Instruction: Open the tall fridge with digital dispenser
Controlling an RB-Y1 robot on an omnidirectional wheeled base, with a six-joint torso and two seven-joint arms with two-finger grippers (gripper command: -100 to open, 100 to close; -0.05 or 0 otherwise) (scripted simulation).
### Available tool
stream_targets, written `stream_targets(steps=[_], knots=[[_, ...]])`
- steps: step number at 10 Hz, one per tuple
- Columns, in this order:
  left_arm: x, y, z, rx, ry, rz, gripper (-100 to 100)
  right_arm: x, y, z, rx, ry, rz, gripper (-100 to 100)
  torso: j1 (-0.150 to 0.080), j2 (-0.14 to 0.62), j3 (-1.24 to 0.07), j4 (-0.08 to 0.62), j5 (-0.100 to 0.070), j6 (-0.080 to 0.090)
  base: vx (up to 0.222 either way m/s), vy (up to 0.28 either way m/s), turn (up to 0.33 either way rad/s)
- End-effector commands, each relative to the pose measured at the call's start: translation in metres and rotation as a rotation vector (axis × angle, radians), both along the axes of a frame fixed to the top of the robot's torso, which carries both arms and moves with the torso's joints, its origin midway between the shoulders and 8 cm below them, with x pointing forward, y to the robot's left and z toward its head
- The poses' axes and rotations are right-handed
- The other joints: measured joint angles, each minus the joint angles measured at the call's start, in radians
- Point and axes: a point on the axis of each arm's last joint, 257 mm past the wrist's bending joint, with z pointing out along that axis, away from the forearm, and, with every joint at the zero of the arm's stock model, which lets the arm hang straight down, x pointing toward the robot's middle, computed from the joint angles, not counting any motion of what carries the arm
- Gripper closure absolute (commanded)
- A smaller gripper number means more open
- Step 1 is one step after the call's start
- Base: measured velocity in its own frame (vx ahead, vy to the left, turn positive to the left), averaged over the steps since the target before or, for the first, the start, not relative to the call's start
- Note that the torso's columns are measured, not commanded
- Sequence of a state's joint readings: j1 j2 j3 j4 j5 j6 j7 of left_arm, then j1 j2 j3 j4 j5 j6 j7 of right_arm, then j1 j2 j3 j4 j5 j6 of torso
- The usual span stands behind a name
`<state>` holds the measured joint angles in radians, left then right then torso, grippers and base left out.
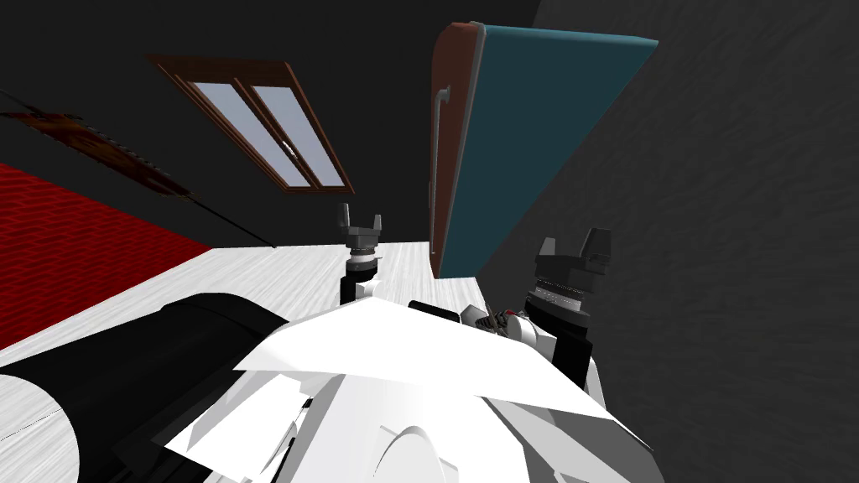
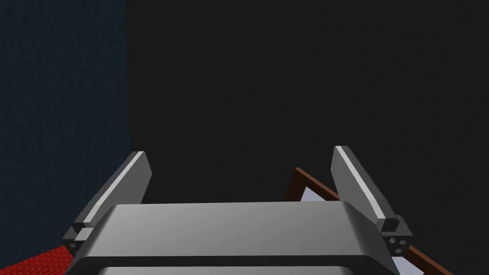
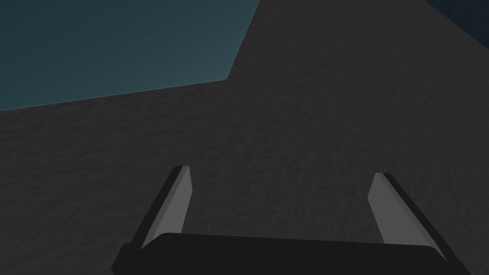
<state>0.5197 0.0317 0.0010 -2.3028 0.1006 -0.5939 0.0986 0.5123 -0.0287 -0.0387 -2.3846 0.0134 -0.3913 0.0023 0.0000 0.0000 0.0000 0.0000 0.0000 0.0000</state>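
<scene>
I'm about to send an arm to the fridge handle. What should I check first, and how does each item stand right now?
1. Is the fridge in sight: ok, its teal side faces me, with the brown front nearly edge-on.
2. Is the handle found: ok, a grey bar on the brown front.
3. Is the left gripper open and empty: ok.
4. Is the right gripper open and empty: ok.
5. Is either at the handle: not ok, both are apart from it, and the right one faces the dark wall beside the teal side.
6. Is the door shut: ok.
</scene>
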Motion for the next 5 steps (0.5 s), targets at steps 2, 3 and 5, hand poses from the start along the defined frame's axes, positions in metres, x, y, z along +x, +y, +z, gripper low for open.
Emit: stream_targets(steps=[2,3,5], knots=[[0.0000,0.0000,0.0000,0.000,0.000,0.000,0,0.0000,0.0000,0.0000,0.000,0.000,0.000,0,0.000,0.104,-0.209,0.105,0.000,0.000,0.000,0.000,0.000],[0.0000,0.0000,0.0001,0.000,0.000,0.000,0,0.0000,0.0000,0.0001,0.000,0.000,0.000,0,0.000,0.175,-0.351,0.176,0.000,0.000,0.000,0.000,0.000],[-0.0001,0.0000,0.0001,0.000,0.000,0.000,0,-0.0001,0.0000,0.0001,0.000,0.000,0.000,0,0.000,0.322,-0.644,0.322,0.000,0.000,0.000,0.000,0.000]])
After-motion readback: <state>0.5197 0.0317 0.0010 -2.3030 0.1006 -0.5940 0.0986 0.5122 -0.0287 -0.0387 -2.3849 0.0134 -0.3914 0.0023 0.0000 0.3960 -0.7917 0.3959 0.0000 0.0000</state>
